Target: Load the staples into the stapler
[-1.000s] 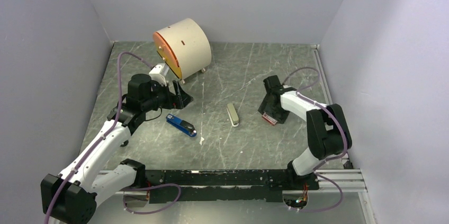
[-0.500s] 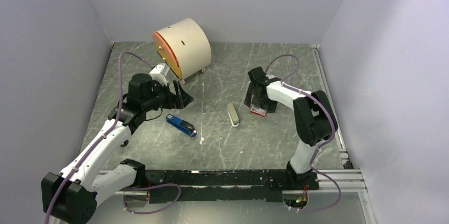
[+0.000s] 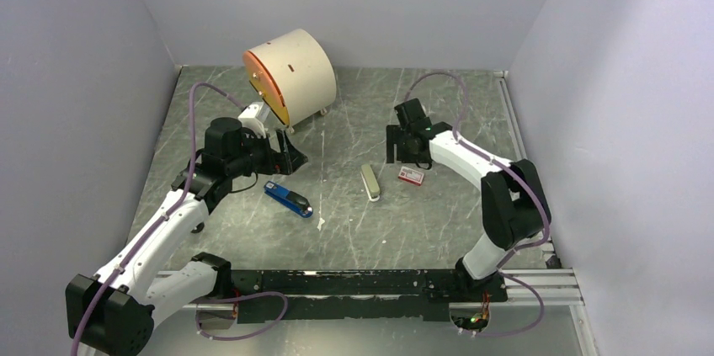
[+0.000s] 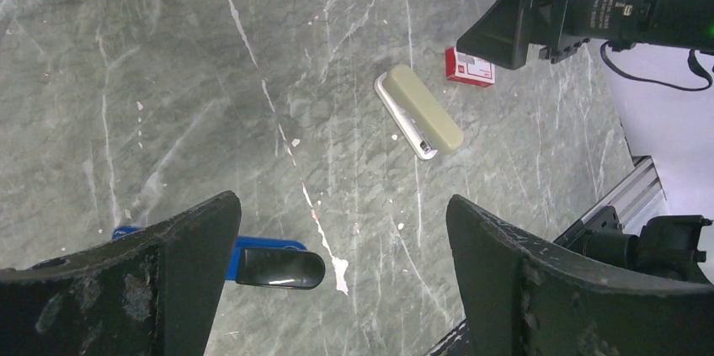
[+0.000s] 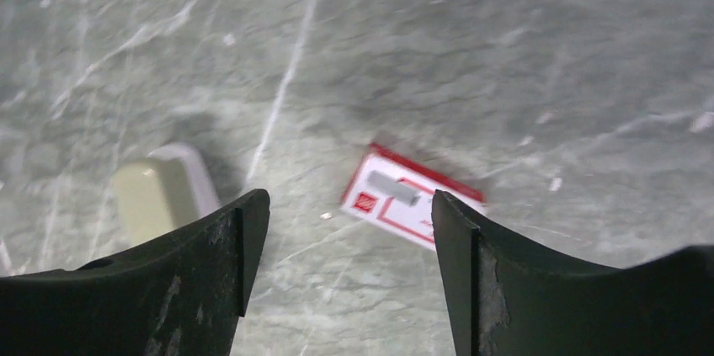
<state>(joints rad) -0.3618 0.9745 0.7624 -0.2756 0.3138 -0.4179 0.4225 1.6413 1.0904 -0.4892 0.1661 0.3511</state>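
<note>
Now, flat grey staples [image 5: 393, 188] atop red-white box [image 5: 417, 215], slim blue stapler [image 3: 288, 199]

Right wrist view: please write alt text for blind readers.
A red-and-white box with a short grey strip on top lies on the marbled table, between the fingers of the open right tool. A grey-green stapler shows partly at left.

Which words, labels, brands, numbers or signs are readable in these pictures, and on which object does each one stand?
No text can be read as words or numbers.
On the small red-and-white cardboard box: a red square mark in one corner, too blurred to read.
On the slim blue hand stapler and the grey-green oblong stapler: no print is visible.
</note>
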